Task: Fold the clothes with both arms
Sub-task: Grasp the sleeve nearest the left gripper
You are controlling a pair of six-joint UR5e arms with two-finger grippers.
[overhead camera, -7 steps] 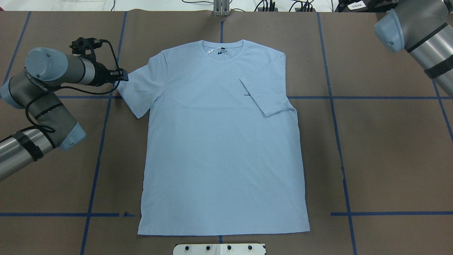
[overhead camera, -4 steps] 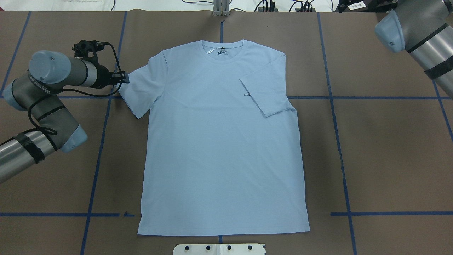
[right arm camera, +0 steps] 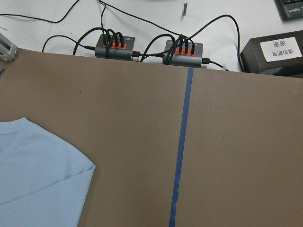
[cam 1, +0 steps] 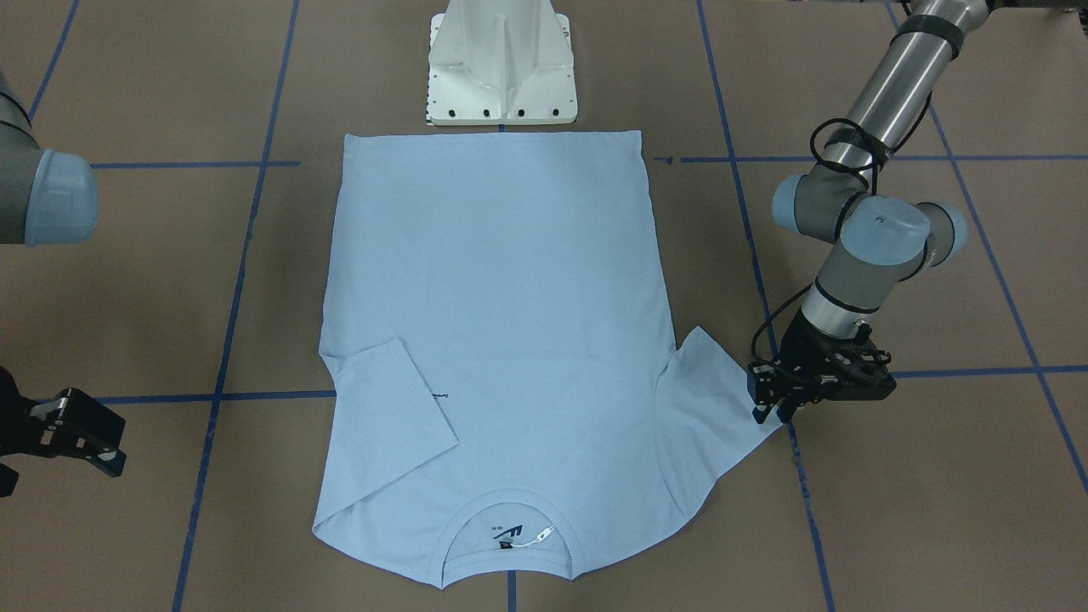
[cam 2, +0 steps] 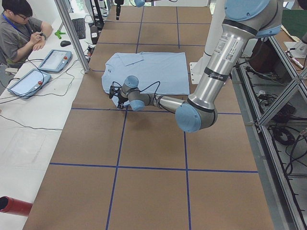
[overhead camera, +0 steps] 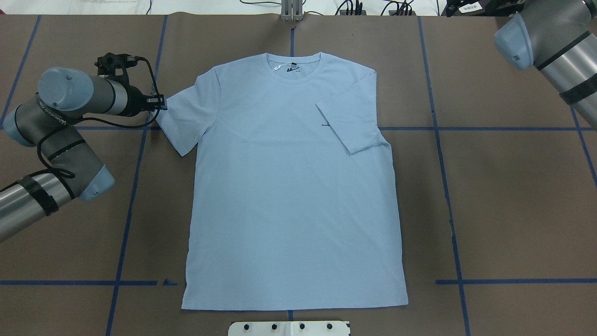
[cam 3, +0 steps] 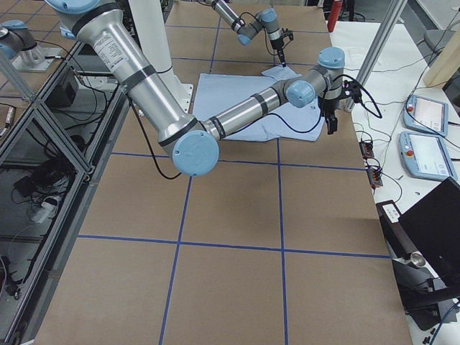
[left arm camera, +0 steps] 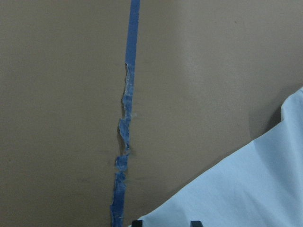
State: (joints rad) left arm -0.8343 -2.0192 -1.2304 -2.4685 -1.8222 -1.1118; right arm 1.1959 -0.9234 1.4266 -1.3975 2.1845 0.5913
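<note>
Shirt (overhead camera: 289, 186) lies flat, one sleeve (overhead camera: 350, 116) folded in. Left gripper (overhead camera: 163, 103), spread, straddles the other sleeve's tip (overhead camera: 173, 122); I'd expect a pinch next. Right gripper (cam 1: 78, 431): wide open.

The left arm (overhead camera: 74, 93) reaches low with jaws slightly parted, while the right arm (overhead camera: 555, 42) hangs well apart.

Brown table (overhead camera: 513, 210) with blue tape lines (overhead camera: 489, 128) bears a flat T-shirt (overhead camera: 289, 196).

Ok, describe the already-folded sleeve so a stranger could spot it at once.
Find the light blue T-shirt spread flat on the brown table. Beside its collar, one sleeve lies folded inward over the chest; the other sleeve sticks straight out.
</note>
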